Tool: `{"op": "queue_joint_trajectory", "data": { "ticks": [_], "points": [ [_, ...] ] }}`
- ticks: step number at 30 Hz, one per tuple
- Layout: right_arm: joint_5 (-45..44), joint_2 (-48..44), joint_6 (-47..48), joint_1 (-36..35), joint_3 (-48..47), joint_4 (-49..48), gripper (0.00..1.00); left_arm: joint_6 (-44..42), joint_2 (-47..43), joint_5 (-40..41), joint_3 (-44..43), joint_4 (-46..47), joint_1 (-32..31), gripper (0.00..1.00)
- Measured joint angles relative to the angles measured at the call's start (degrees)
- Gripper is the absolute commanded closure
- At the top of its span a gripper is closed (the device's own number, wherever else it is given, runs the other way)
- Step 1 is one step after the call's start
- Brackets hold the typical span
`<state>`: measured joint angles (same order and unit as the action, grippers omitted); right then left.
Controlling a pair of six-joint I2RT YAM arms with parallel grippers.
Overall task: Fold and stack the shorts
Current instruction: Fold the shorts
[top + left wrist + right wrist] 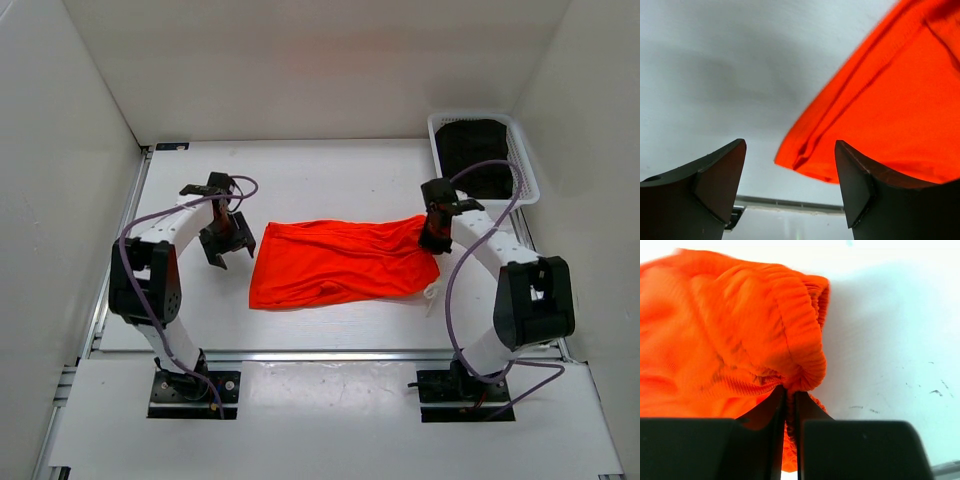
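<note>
We are looking at two arms built alike, the left arm (150, 270) and the right arm (520, 290), each showing white tubular links between bulky black joint housings. Each is ending in a flat black base plate (195, 393), and a thin purple-grey cable (450, 290) is trailing along each. The left gripper (790, 150) is showing dark matte wedge fingers, and the right gripper (790, 395) is showing black, squared blocks narrowing to thin blades.
</note>
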<state>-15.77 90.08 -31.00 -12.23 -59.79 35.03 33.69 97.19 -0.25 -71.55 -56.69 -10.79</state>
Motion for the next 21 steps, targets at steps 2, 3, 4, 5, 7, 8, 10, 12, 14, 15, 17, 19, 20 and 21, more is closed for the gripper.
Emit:
{"op": "queue_joint_trajectory", "data": {
  "ticks": [2, 3, 4, 5, 7, 8, 10, 12, 14, 15, 17, 19, 20, 21],
  "points": [
    [-2.6, -0.9, 0.0, -3.0, -3.1, 2.3, 1.0, 0.2, 2.6, -0.1, 0.0, 1.2, 1.2, 0.19],
    [-3.7, -1.1, 0.0, -4.4, -4.7, 3.2, 1.0, 0.4, 4.5, -0.2, 0.0, 1.9, 1.6, 0.19],
    [-5.0, -1.2, 0.0, -6.3, -6.6, 4.1, 1.0, 0.6, 6.4, -0.2, 0.0, 2.6, 2.1, 0.19],
    [-6.1, -1.4, 0.1, -7.8, -8.2, 4.8, 1.0, 0.8, 8.3, -0.3, 0.0, 3.1, 2.3, 0.19],
    [-8.2, -1.4, 0.2, -11.5, -11.8, 7.3, 1.0, 1.0, 11.2, -0.6, 0.0, 3.8, 2.4, 0.19],
    [-9.0, -1.4, 0.2, -13.2, -13.7, 8.6, 1.0, 1.0, 12.1, -0.8, -0.2, 3.6, 2.4, 0.19],
    [-11.7, -1.0, 0.2, -17.5, -17.9, 11.4, 1.0, 1.1, 12.0, -1.3, -0.2, 3.5, 2.4, 0.19],
    [-13.8, 0.9, 0.1, -22.5, -23.4, 13.9, 1.0, 1.1, 12.0, -1.6, -0.2, 3.6, 2.4, 0.19],
    [-16.0, 4.2, -0.1, -27.5, -29.7, 16.7, 1.0, 1.1, 12.0, -1.8, -0.2, 3.8, 2.4, 0.19],
    [-17.0, 7.0, -0.2, -30.4, -33.6, 17.5, 1.0, 1.1, 12.0, -1.9, -0.2, 3.9, 2.4, 0.19],
    [-17.8, 12.3, -0.5, -34.9, -39.6, 18.6, 1.0, 1.1, 12.0, -2.0, -0.2, 3.9, 2.4, 0.19],
    [-18.5, 19.7, -0.8, -39.4, -47.8, 20.7, 0.88, 1.1, 12.0, -2.2, -0.2, 4.0, 2.4, 0.19],
    [-18.5, 23.1, -0.9, -41.0, -52.0, 22.0, 0.72, 1.0, 12.0, -2.2, -0.1, 4.0, 2.4, 0.19],
    [-18.4, 27.7, -1.1, -42.7, -57.5, 23.2, 0.4, 1.1, 12.0, -2.3, -0.1, 4.1, 2.4, 0.19]
  ]
}}
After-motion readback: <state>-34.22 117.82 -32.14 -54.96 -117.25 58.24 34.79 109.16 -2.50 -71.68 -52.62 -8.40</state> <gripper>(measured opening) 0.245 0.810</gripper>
